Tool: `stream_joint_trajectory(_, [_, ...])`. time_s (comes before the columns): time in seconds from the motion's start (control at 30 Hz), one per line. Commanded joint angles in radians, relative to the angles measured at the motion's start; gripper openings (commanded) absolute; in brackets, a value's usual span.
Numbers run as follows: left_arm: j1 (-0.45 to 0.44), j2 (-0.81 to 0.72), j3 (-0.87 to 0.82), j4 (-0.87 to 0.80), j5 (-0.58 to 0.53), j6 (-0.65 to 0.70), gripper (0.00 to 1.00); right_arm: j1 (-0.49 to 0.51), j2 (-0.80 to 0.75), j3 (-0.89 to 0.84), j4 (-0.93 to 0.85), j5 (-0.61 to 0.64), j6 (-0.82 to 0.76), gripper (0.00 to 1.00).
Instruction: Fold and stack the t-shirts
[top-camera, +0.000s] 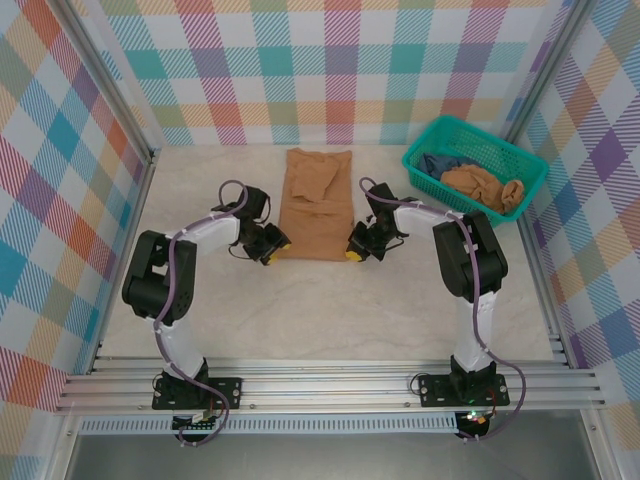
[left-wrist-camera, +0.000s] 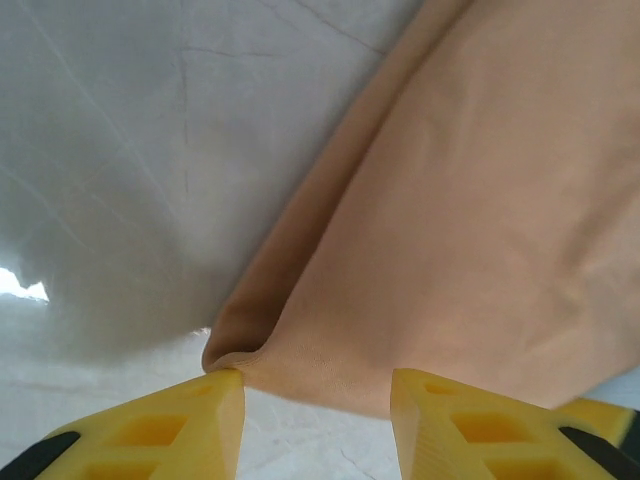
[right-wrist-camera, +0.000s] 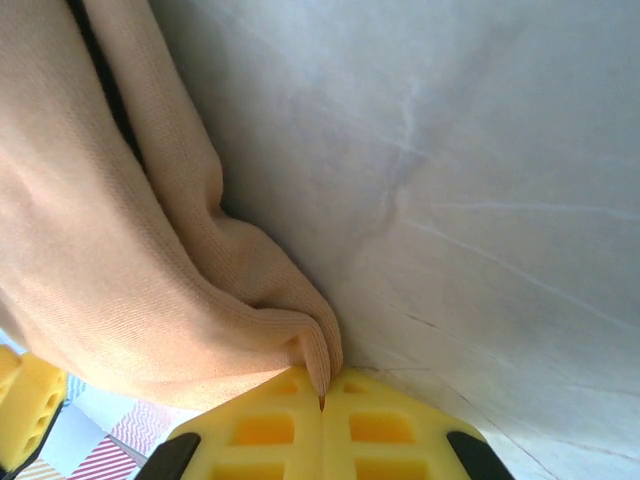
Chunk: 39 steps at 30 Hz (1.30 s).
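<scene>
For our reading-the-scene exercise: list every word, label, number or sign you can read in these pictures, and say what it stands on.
None. No word, label, number or sign can be read on the t-shirt, the basket or the walls.

Light: bright, even | Shadow: soft grey patch on your surface (left-wrist-camera: 110, 290) beside the t-shirt (left-wrist-camera: 480, 200) — left wrist view | Focus: close-ups slightly soft
</scene>
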Motion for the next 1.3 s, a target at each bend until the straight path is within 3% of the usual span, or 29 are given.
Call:
stream_joint_trajectory(0.0, [0.002,0.043,0.06,-0.024,-0.024,0.016,0.43,0.007,0.003,0.012,-0.005,0.009,-0.008,0.0])
stream_joint_trajectory(0.3, [0.003,0.046,0.105,-0.185,-0.121,0.042,0.45,0.007,0.008,0.014,-0.017,0.007,-0.014,0.0])
stream_joint_trajectory(0.57, [-0.007,0.087,0.111,-0.115,-0.056,0.001,0.44,0.007,0.016,0.024,-0.017,-0.002,-0.011,0.0])
stream_joint_trajectory(0.77, [-0.039,0.142,0.177,-0.077,-0.058,-0.02,0.3,0.007,0.016,0.023,-0.012,-0.02,-0.018,0.0])
stream_joint_trajectory(0.93, [-0.06,0.148,0.261,-0.138,-0.159,-0.005,0.0,0.009,-0.02,0.03,-0.038,-0.028,-0.058,0.0])
stream_joint_trajectory(1.07, [-0.062,0.061,0.236,-0.163,-0.202,0.013,0.0,0.009,-0.096,0.02,-0.076,-0.012,-0.097,0.0])
stream_joint_trajectory(1.27, [-0.075,-0.117,0.073,-0.179,-0.088,0.06,0.0,0.012,-0.229,-0.035,-0.15,-0.038,-0.165,0.0])
